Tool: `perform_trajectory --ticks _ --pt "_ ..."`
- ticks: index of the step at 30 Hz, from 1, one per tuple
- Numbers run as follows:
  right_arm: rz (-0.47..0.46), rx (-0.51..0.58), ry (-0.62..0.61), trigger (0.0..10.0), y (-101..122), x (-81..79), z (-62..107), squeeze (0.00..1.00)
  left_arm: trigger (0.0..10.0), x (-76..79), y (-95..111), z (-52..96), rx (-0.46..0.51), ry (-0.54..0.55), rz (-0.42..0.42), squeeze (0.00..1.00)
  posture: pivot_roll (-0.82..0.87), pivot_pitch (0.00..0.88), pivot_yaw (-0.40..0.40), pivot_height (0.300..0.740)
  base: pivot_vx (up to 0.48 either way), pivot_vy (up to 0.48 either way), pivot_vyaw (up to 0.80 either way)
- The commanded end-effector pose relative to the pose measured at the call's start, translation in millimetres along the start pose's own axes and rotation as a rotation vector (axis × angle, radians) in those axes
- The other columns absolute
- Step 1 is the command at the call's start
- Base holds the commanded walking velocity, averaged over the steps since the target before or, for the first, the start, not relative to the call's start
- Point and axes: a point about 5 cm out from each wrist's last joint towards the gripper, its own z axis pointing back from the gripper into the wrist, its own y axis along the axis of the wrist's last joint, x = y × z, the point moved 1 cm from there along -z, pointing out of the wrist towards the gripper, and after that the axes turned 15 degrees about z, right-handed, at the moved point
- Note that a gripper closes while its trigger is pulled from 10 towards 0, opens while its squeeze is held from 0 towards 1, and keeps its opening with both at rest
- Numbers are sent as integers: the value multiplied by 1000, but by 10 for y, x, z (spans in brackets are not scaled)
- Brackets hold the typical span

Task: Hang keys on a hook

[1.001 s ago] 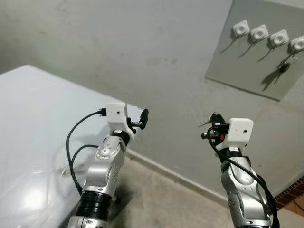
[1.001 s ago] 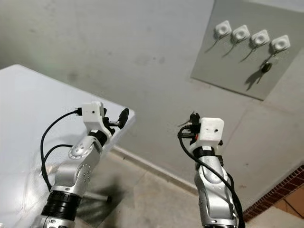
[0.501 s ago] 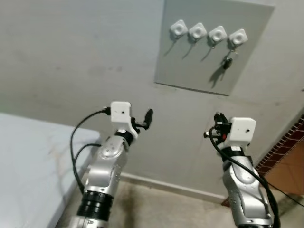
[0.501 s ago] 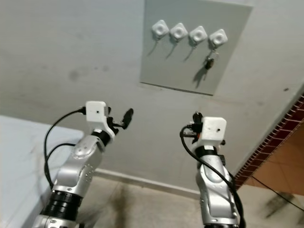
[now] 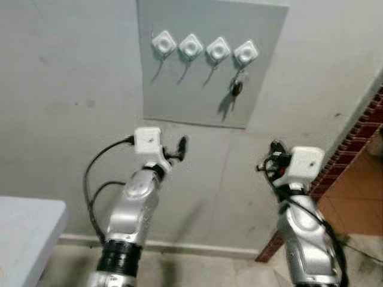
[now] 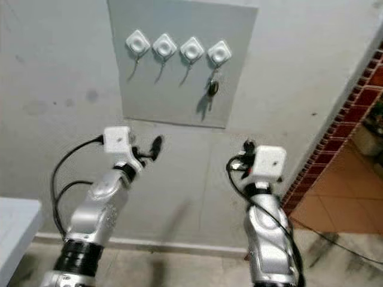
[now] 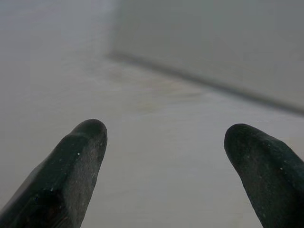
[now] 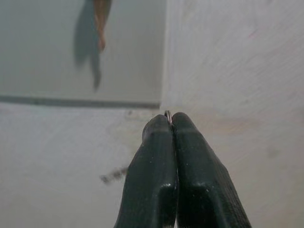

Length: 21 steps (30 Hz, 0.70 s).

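A grey board (image 5: 209,66) on the wall carries a row of white hooks (image 5: 191,45). A dark key (image 5: 237,88) hangs from the rightmost hook (image 5: 246,52). My right gripper (image 5: 270,158) is raised below and to the right of the board. In the right wrist view its fingers (image 8: 156,156) are pressed shut, with a thin metal key ring (image 8: 167,114) peeping out at the tips; the keys themselves are hidden. My left gripper (image 5: 182,146) is held up below the board's lower edge, open, with nothing between its fingers (image 7: 80,156).
A white table corner (image 5: 24,227) sits at the lower left. A red brick wall edge (image 5: 335,173) and terracotta floor (image 5: 359,203) lie to the right. A pale skirting (image 5: 197,246) runs along the wall's foot.
The camera has swung, so the hook board now sits upright above both grippers and the table has slid off to the left. Both arms keep the same raised pose.
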Motion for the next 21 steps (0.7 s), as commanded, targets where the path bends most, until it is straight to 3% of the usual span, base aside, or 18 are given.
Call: perform_trajectory --ticks 1,2,3,4,7,9,11,14,21 --pt "10 -70 -61 10000 -51 109 1 0 10000 68 -62 -19 -35 5 -6 0 61 0 -63 740 0 0 0" --pt "-30 -124 -75 10000 -100 128 -8 0 10000 54 -65 -26 -37 24 -20 0 57 0 -62 740 0 0 0" --pt "-30 -124 -75 10000 -100 128 -8 0 10000 54 -65 -26 -37 24 -20 0 57 0 -62 740 0 0 0" --pt "-87 -109 -66 10000 -102 150 -15 0 10000 37 -67 -34 -40 50 -37 0 54 0 -59 740 0 0 0" --pt "-75 -64 -53 10000 -68 183 15 0 10000 51 -70 -41 -53 42 -30 0 52 0 -58 740 0 0 0" --pt "-13 -29 -35 10000 -39 194 27 0 10000 67 -65 -48 -66 40 -17 0 49 1 -57 740 0 0 0" --pt "-27 -13 7 10000 -14 164 40 0 10000 88 -46 -54 -61 27 -19 0 48 2 -57 740 0 0 0" --pt "11 12 28 10000 31 170 23 0 10000 165 -43 -72 -89 -44 -17 0 45 4 -55 740 0 0 0" --pt "14 63 79 10000 126 181 -50 0 10000 276 51 -101 -59 -126 -116 0 39 9 -51 740 0 0 0"
